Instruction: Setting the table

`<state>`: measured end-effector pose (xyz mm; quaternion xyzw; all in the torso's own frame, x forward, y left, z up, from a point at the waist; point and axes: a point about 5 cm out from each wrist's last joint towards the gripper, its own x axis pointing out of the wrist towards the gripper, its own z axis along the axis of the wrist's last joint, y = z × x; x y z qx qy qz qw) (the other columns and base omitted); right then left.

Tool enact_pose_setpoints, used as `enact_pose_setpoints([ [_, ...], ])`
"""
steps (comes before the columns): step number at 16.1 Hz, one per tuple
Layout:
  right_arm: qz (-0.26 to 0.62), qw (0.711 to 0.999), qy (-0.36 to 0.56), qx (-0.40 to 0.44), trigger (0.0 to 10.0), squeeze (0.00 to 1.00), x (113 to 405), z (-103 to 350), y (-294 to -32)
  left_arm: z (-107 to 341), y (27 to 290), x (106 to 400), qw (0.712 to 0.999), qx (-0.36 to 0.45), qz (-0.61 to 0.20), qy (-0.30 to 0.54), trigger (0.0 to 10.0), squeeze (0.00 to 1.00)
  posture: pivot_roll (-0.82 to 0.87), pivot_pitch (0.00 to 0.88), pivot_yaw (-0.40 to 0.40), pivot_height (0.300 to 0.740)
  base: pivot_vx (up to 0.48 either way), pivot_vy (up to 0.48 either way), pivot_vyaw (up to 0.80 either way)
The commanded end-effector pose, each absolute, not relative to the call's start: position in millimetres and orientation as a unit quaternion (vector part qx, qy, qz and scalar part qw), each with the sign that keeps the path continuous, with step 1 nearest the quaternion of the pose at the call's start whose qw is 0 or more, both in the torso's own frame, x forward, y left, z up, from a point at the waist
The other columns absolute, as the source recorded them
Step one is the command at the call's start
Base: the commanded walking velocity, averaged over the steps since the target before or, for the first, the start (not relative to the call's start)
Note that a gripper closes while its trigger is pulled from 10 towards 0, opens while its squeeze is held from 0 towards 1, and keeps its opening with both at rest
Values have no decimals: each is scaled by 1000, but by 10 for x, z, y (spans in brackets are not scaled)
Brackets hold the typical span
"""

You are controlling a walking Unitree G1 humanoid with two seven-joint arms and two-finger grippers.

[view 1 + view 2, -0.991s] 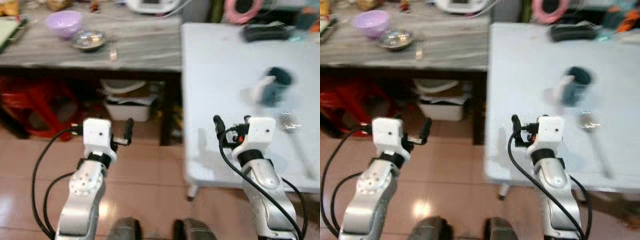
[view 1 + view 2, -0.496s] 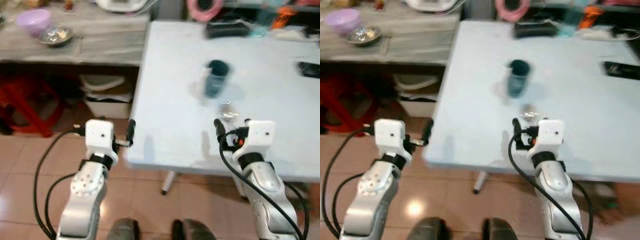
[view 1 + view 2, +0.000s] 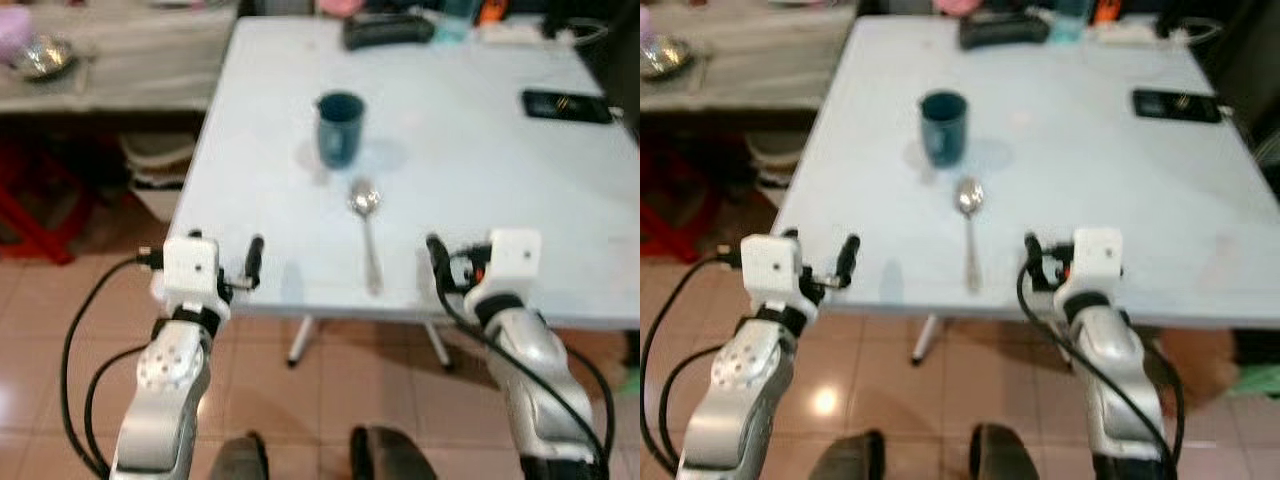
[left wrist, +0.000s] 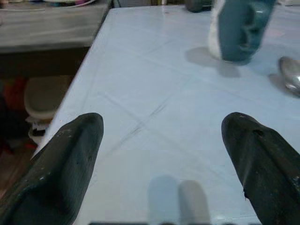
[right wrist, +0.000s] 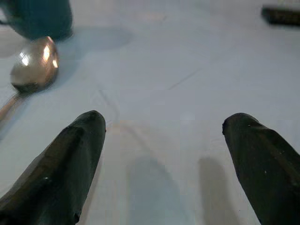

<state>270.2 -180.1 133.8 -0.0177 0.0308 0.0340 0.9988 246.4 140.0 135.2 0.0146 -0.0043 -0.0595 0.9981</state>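
Observation:
A teal mug [image 3: 340, 128] stands upright on the white table [image 3: 480, 170], towards its left half. A metal spoon [image 3: 366, 225] lies just in front of the mug, bowl end near the mug, handle pointing at the table's front edge. My left gripper [image 4: 164, 159] hovers open over the table's front left corner, with the mug [image 4: 241, 28] ahead of it. My right gripper [image 5: 164, 159] is open above the front edge, to the right of the spoon [image 5: 33, 65]. Neither gripper holds anything.
A black phone [image 3: 566, 104] lies at the table's right side and a black object [image 3: 388, 28] at its far edge. To the left stands a grey side table [image 3: 130, 70] with a steel bowl [image 3: 42, 57]; a white bin [image 3: 150, 180] sits beneath it.
The whole view has shifted: the white table now sits centred before me and slightly farther away, the side table has slid off to the left. Both arms keep the same pose.

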Motion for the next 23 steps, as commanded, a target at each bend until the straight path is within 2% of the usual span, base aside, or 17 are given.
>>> enact_pose_setpoints([
  [1, 50, 998, 23, -12, 10000, 0, 2727, 1358, -1751, 1339, 1463, 2447, 999, 25, -46, 2, 10000, 0, -7, 181, 14, 740, 0, 0, 519],
  [5, 49, 999, 16, -15, 10000, 0, 2809, 1410, -1748, 1338, 1471, 2437, 999, 27, -42, 4, 10000, 0, 1, 189, 11, 740, 0, 0, 747],
  [14, 42, 996, 67, -30, 10000, 0, 2931, 1321, -1639, 1348, 1483, 2393, 999, 30, -45, 7, 10000, 0, 16, 215, 9, 740, 0, 0, 0],
  [15, 45, 996, 74, -22, 8118, 0, 2929, 1293, -1619, 1346, 1480, 2386, 998, 30, -45, 8, 10000, 0, 16, 220, 8, 740, 0, 0, 0],
  [16, 43, 995, 88, -9, 0, 0, 2939, 1254, -1609, 1341, 1471, 2380, 998, 30, -47, 10, 10000, 0, 16, 224, 10, 740, 0, 0, 0],
  [23, 38, 988, 150, 17, 0, 0, 2938, 1129, -1661, 1342, 1451, 2386, 998, 27, -53, 13, 10000, 0, 14, 229, 11, 740, 0, 0, 0],
])
